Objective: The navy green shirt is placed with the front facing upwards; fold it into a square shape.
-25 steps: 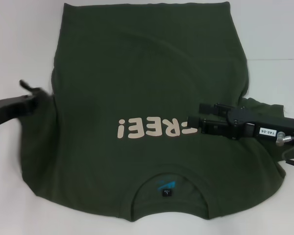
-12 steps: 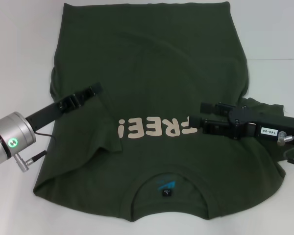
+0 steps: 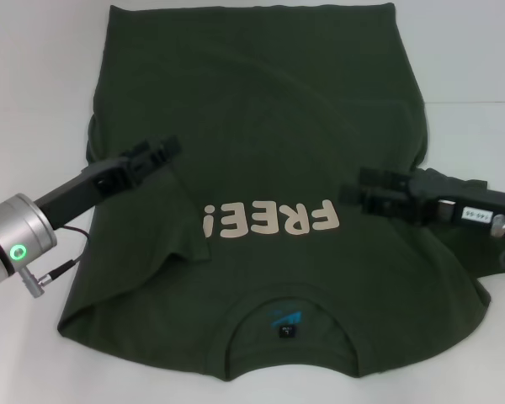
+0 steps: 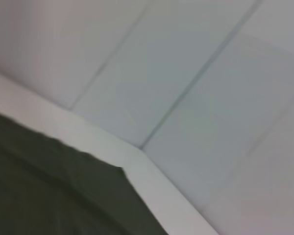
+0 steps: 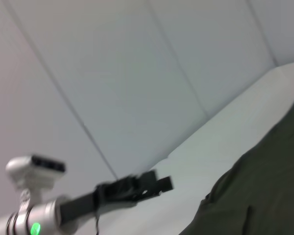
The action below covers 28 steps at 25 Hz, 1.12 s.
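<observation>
1. On the white counter [image 3: 34, 67] before me lies the shirt [image 3: 261, 126], front up, its "FREE!" lettering [image 3: 269, 220] and blue neck label [image 3: 284, 320] toward me. My left-side sleeve [image 3: 164, 244] is already folded in over the chest; the right sleeve [image 3: 459, 252] is not tucked in yet and sticks out, bunched.
2. My left end effector [image 3: 156, 154] hovers over the shirt just beside the folded sleeve; it is about half open and holds nothing.
3. My right end effector [image 3: 366, 196] hovers well above the shirt just right of the lettering; it is wide open, and I see no cloth lifted by it.
4. I judge the step in hand to be finishing the side folds. To do it well, I should lay each side edge parallel, press creases flat, and smooth the right bunching before folding hem to collar.
5. Count: one shirt, two end effectors, one counter, one neck label, one line of lettering.
</observation>
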Available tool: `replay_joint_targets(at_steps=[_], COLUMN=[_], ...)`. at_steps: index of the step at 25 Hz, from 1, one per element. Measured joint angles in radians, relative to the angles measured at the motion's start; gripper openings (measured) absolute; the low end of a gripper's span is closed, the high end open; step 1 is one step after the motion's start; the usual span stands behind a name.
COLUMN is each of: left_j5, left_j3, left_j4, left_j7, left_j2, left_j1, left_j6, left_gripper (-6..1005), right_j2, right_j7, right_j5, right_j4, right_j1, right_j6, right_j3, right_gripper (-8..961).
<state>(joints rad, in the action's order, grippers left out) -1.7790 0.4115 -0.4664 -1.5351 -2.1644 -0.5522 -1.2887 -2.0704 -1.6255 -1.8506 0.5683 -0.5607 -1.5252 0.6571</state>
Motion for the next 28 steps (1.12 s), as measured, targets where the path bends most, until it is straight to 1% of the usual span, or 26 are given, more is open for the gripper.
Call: replay_joint_targets(at_steps=[2,3,8,9,11,12,13,14,15,16,19,24,28], left_j5=[-0.002,-0.003,-0.007,-0.008,-0.008,-0.008,-0.008,-0.009,-0.01,-0.011,-0.024,-0.043,-0.049], left_j3=[0.005,0.006,0.046,0.068,0.126,0.161,0.193,0.22,0.247,0.268,0.291,0.306,0.304], left_j4=[0.005,0.009,0.025,0.025,0.018,0.011,0.002,-0.007,-0.014,-0.02,-0.021,-0.021,-0.021], left_j7=[0.06,0.093,0.234,0.259,0.312,0.328,0.338,0.343,0.345,0.347,0.351,0.358,0.358], left_j2=[0.0,-0.001,-0.002,-0.002,0.0,0.0,0.0,-0.001,-0.002,-0.002,-0.002,-0.002,-0.002], left_j1=[0.0,0.001,0.001,0.003,0.008,0.011,0.015,0.018,0.021,0.024,0.025,0.025,0.025], left_j6=[-0.025,-0.036,-0.086,-0.094,-0.106,-0.107,-0.108,-0.107,-0.105,-0.103,-0.109,-0.113,-0.113], left_gripper=[622,674,829,860,860,860,860,860,860,860,859,859,859], right_j2=[0.009,0.009,0.018,0.024,0.037,0.056,0.056,0.062,0.073,0.073,0.087,0.122,0.138], right_j7=[-0.061,-0.061,-0.154,-0.187,-0.253,-0.33,-0.33,-0.358,-0.422,-0.422,-0.499,-0.6,-0.67], right_j5=[0.002,0.002,0.004,0.003,-0.001,-0.014,-0.014,-0.02,-0.025,-0.025,-0.027,-0.03,-0.076], right_j4=[0.0,0.0,0.001,0.001,0.001,0.001,0.001,0.002,0.014,0.014,0.028,0.028,0.029], right_j1=[0.002,0.002,0.004,0.005,0.008,0.013,0.013,0.018,0.034,0.034,0.059,0.092,0.102], right_j6=[0.003,0.003,0.023,0.039,0.069,0.102,0.102,0.115,0.146,0.146,0.179,0.197,0.213], right_j3=[-0.021,-0.021,-0.059,-0.065,-0.067,-0.066,-0.066,-0.067,-0.077,-0.077,-0.082,-0.08,-0.08], right_gripper=[852,852,850,850,849,849,848,848,847,847,846,844,842])
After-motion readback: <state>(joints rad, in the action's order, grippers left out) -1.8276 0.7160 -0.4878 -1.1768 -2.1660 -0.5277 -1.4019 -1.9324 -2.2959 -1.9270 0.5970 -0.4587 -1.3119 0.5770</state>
